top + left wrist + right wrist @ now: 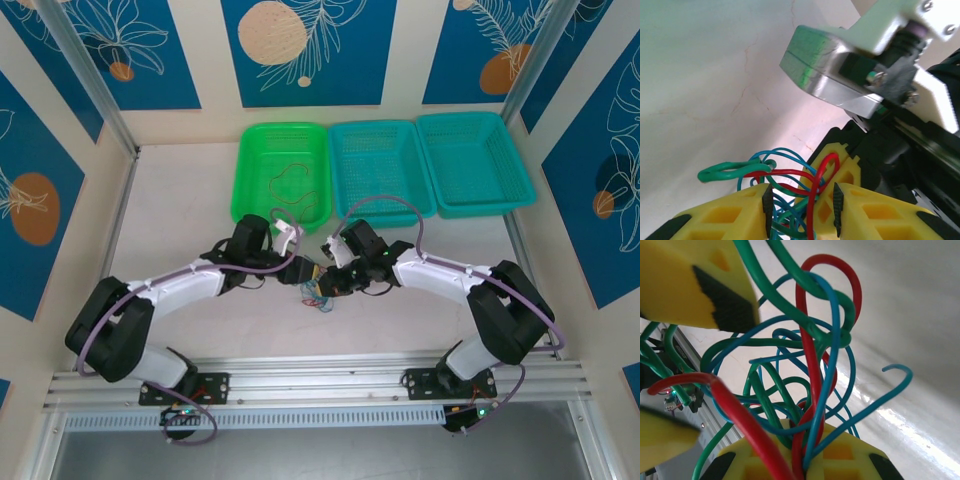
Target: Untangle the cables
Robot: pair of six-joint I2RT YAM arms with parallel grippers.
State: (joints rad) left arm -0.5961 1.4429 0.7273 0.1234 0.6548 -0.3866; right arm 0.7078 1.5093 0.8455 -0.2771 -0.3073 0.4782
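Pale table (400,330). Along far edge, side by side: green basket (250,195), two teal baskets (385,165). Right gripper (802,466): pressed together, clamped on tangle. Left gripper (802,202): part-way apart, strands running between pads (767,202); pinched or loose, cannot tell. Cables (316,294): red, blue, green, knotted, at table centre between both grippers.

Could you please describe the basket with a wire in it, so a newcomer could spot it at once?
Three plastic baskets stand in a row at the far edge of the table. It is the leftmost, the green basket. The middle basket and right basket are teal, and only the green one holds a thin wire loop.
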